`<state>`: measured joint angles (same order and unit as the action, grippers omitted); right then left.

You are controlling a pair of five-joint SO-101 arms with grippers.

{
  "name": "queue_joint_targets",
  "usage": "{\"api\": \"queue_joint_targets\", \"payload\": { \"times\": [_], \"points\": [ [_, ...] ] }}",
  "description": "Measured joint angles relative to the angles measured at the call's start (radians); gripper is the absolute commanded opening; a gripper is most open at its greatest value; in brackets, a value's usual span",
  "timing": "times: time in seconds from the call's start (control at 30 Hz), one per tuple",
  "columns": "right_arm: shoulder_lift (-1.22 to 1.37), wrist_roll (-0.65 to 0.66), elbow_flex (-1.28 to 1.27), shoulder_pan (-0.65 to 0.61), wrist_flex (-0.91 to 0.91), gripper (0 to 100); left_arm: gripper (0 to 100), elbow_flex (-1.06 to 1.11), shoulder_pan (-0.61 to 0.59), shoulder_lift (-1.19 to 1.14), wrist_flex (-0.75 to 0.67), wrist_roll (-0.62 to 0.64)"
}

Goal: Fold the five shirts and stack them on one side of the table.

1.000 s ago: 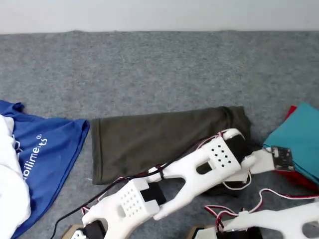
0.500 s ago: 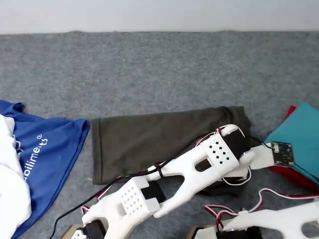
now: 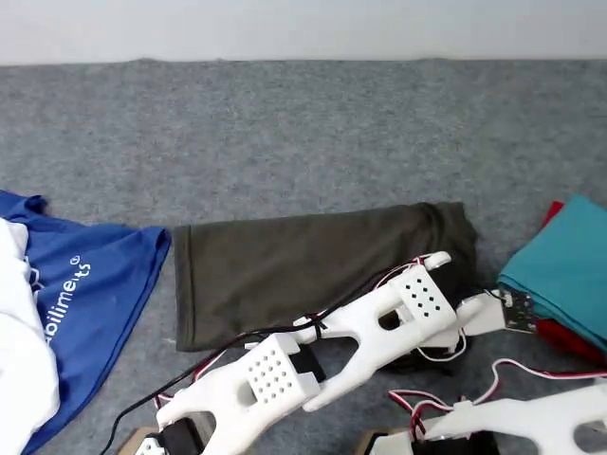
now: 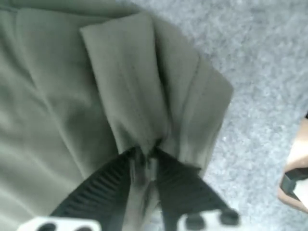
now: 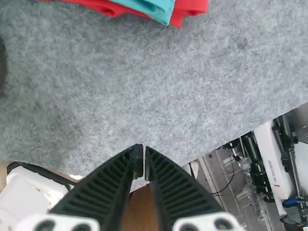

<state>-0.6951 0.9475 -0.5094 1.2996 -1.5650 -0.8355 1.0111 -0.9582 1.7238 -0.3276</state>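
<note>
Left end effector lowered | pinches 1 olive shirt | apparently 5 total

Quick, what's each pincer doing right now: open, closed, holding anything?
Left pincer: closed, pinching a fold of the olive shirt.
Right pincer: closed, holding nothing.

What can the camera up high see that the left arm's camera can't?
Up high: the blue shirt, the white shirt, and the teal shirt lying over the red shirt. Left wrist camera: a close look at the left gripper pinched shut on a bunched fold. Both: the olive shirt and the grey table.
</note>
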Motion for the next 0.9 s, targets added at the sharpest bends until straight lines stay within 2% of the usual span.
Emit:
{"api": "queue_joint_targets", "payload": {
  "times": [0.37,0.7,0.9],
  "points": [
    [0.0,0.0,0.0,0.0,0.0,0.9,2,-0.084,-0.035,0.002,0.0,-0.008],
    [0.0,0.0,0.0,0.0,0.0,0.9,2,-0.086,-0.166,0.002,0.0,-0.025],
    [0.0,0.0,0.0,0.0,0.0,0.9,2,-0.086,-0.236,0.002,-0.057,-0.025]
  ]
}}
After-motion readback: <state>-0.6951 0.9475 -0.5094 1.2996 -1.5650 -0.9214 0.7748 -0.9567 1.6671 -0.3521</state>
